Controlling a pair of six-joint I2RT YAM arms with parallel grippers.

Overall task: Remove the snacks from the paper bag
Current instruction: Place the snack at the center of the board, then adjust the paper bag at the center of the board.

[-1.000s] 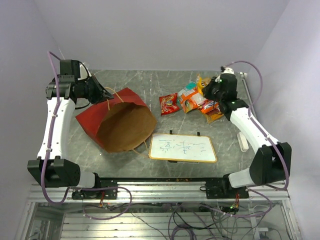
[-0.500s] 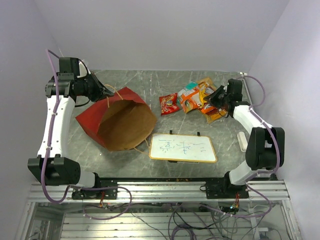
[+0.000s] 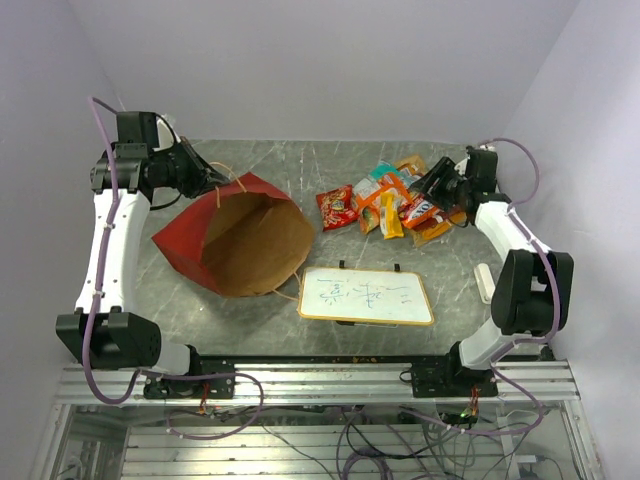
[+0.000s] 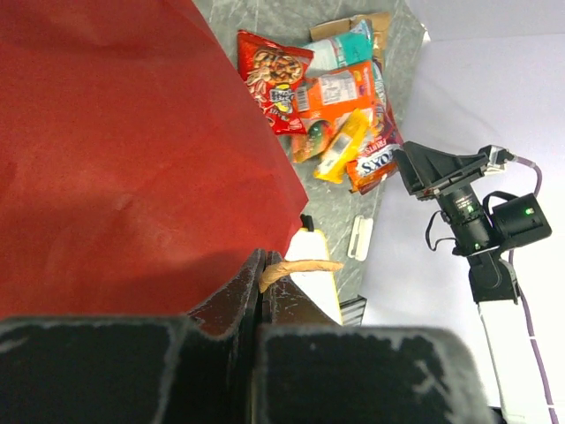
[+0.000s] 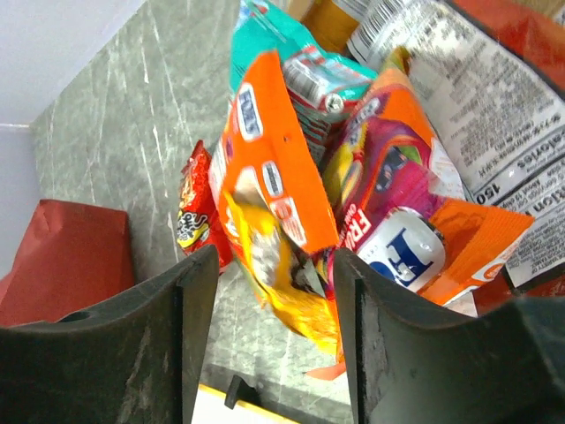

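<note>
Left hand (image 3: 210, 180) is clenched on the bag (image 3: 245, 245) by its string handle, upper left; right hand (image 5: 272, 261) hangs released, fingers either side of snacks (image 3: 385, 200) piled upper right on the counter (image 3: 300, 165).

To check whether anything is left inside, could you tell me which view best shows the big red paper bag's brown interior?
The top external view: the red paper bag lies open toward the camera, brown interior exposed. The left wrist shows only its red outside; the right wrist, one red corner.
</note>
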